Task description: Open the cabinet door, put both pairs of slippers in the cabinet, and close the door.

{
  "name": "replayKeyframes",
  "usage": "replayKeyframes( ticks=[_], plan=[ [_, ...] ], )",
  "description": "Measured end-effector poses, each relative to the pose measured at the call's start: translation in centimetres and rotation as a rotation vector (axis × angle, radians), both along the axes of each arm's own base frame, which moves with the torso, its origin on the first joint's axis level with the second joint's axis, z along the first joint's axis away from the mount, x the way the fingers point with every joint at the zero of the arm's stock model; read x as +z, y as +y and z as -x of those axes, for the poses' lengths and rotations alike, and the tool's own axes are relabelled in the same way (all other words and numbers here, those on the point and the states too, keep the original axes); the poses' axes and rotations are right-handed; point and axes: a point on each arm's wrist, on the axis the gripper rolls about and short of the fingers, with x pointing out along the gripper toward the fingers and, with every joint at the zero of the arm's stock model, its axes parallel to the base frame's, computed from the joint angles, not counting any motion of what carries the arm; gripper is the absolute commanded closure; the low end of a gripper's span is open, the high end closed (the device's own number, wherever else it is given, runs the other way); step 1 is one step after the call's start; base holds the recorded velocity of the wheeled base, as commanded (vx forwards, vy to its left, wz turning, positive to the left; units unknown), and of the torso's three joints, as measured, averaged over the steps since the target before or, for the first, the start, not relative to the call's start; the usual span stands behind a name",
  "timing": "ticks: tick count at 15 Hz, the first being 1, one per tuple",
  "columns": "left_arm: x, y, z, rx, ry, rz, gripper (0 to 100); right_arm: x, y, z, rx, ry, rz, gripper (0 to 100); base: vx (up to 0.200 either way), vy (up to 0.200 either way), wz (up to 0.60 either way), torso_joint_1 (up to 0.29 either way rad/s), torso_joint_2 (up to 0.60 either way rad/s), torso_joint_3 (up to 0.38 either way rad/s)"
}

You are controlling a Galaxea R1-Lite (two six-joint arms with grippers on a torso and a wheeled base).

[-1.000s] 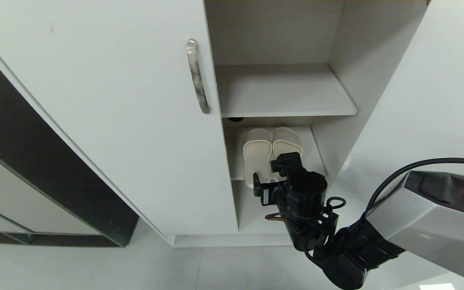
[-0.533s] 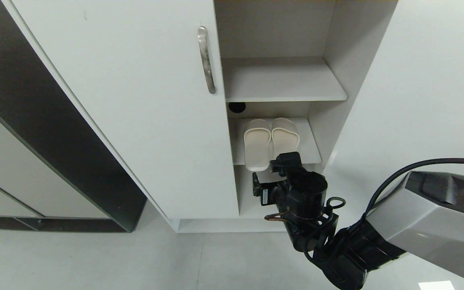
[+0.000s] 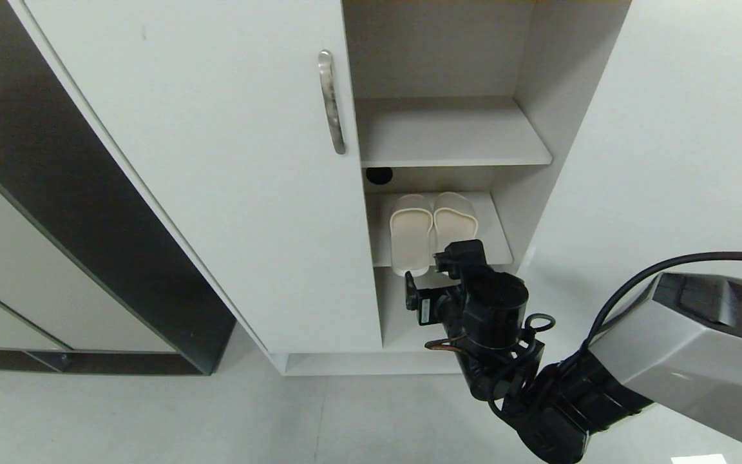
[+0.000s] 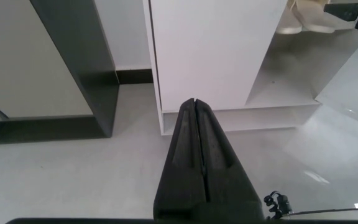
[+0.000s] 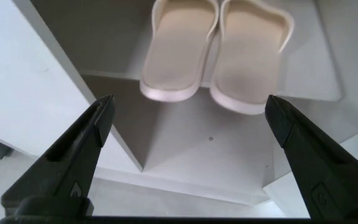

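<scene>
A cream pair of slippers (image 3: 433, 229) lies side by side on the cabinet's middle shelf (image 3: 498, 240), heels toward me, both heels jutting over the front edge. My right gripper (image 3: 437, 270) hangs open just in front of and below that edge, holding nothing. In the right wrist view its fingers (image 5: 73, 162) spread wide around the slippers (image 5: 216, 50), apart from them. The right cabinet door (image 3: 667, 129) stands open; the left door (image 3: 216, 161) with its metal handle (image 3: 332, 103) is closed. My left gripper (image 4: 194, 107) is shut and empty, low over the floor before the cabinet.
The upper shelf (image 3: 448, 132) and the bottom compartment (image 3: 409, 322) are bare. A dark panel (image 3: 55, 193) stands left of the cabinet. Grey floor (image 3: 216, 419) stretches in front. The open door bounds the space on the right.
The head view has shifted and the cabinet now looks farther off. My right gripper is still open near the slippers' heels.
</scene>
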Motion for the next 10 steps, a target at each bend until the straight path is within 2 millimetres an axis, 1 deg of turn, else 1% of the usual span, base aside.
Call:
replayKeyframes(
  ticks=[10],
  plan=[
    [0.0, -0.01, 0.0, -0.004, 0.0, -0.003, 100, -0.07, -0.7, -0.63, -0.025, 0.0, 0.02, 0, 0.0, 0.0, 0.0, 0.004, 0.0, 0.199]
  ],
)
